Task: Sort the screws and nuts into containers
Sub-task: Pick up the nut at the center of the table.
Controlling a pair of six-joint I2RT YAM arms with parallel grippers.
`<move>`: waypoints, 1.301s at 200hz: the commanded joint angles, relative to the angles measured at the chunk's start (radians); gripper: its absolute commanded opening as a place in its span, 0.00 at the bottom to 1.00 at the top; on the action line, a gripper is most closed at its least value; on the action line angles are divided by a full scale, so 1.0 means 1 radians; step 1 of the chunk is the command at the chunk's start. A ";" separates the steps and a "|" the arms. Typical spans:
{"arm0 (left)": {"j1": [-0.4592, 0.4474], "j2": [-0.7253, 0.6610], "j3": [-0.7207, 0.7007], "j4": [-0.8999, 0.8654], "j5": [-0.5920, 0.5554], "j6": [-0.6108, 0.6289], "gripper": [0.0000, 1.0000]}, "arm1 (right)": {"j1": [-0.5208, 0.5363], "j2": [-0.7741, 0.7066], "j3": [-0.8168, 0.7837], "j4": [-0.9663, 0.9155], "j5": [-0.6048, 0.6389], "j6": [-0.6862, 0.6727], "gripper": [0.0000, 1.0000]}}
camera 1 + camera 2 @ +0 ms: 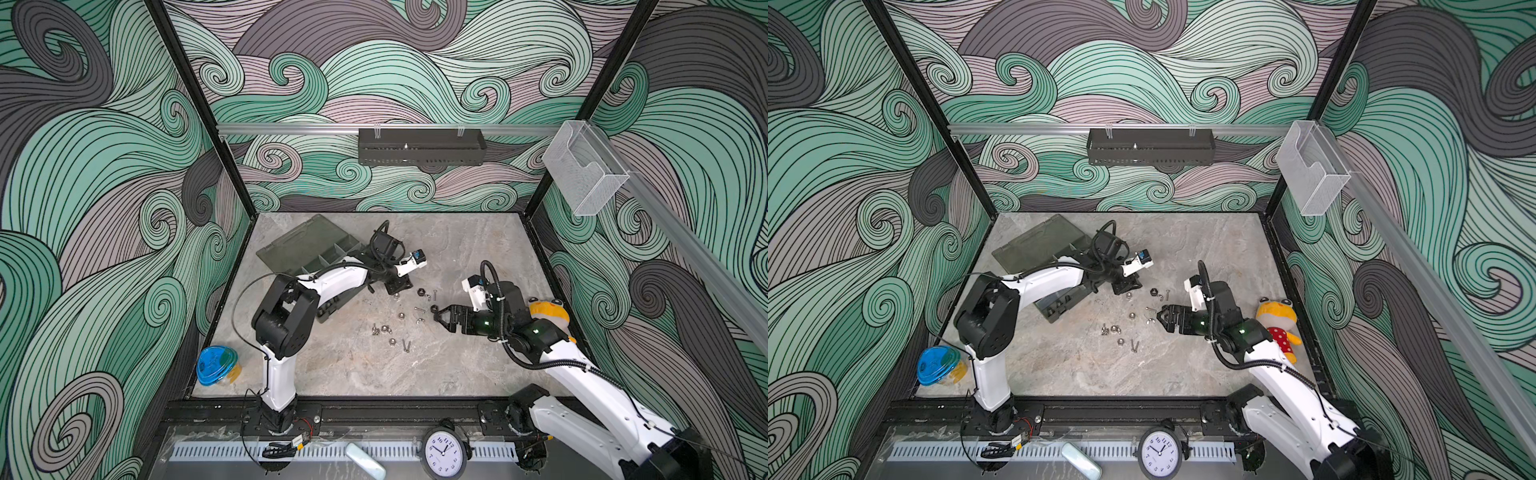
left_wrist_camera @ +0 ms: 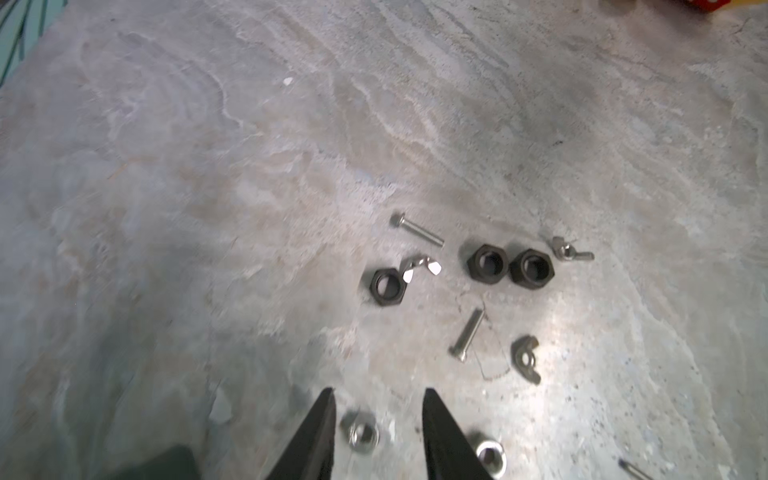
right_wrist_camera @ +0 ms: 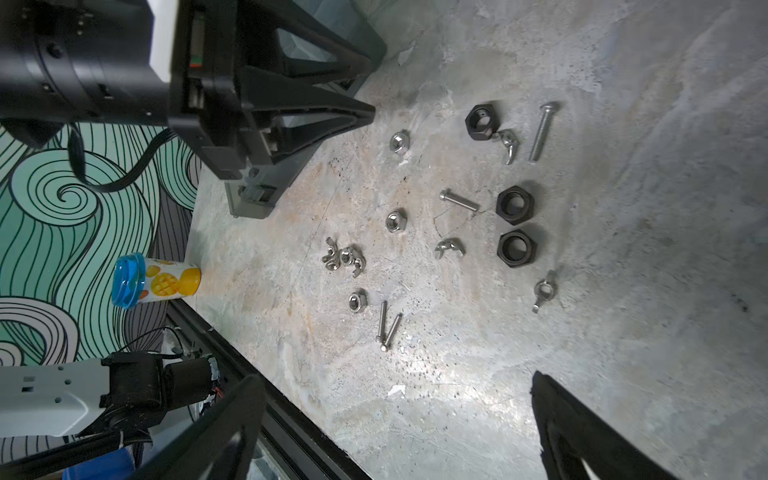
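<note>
Tub, blue-lidded point(image 1: 217, 365): near left corner of the table point(image 1: 457, 249), well apart from the fasteners.
Silver screws, pair point(image 3: 381, 322): nearest of the scatter, lying side by side; one silver hex nut point(image 3: 356, 300) just beside them.
Wing nuts, small heap point(image 3: 343, 257): a little farther, bunched and touching one another.
Right pincer point(image 3: 395, 380): jaws spread wide, nothing between them, touching nothing; well above the table at the right edge of the scatter.
Black hex nuts, two point(image 3: 516, 205): flat on the table, side by side, just ahead of the right pincer.
Black hex nut, third point(image 3: 482, 120): farther on, a silver wing nut touching it, a long screw near.
Left pincer point(image 2: 379, 395): jaws partly spread, pinching nothing. A silver nut point(image 2: 363, 434) lies on the table just by the fingertips; contact cannot be told.
Organiser box point(image 1: 320, 259): far left, lid open, partly hidden under the left arm. Near-end compartment holds dark pieces, kind unclear.
</note>
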 commanded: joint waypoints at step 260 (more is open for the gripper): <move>-0.088 0.366 0.319 -0.154 -0.119 0.146 0.42 | -0.079 -0.034 -0.062 -0.031 -0.114 -0.040 0.99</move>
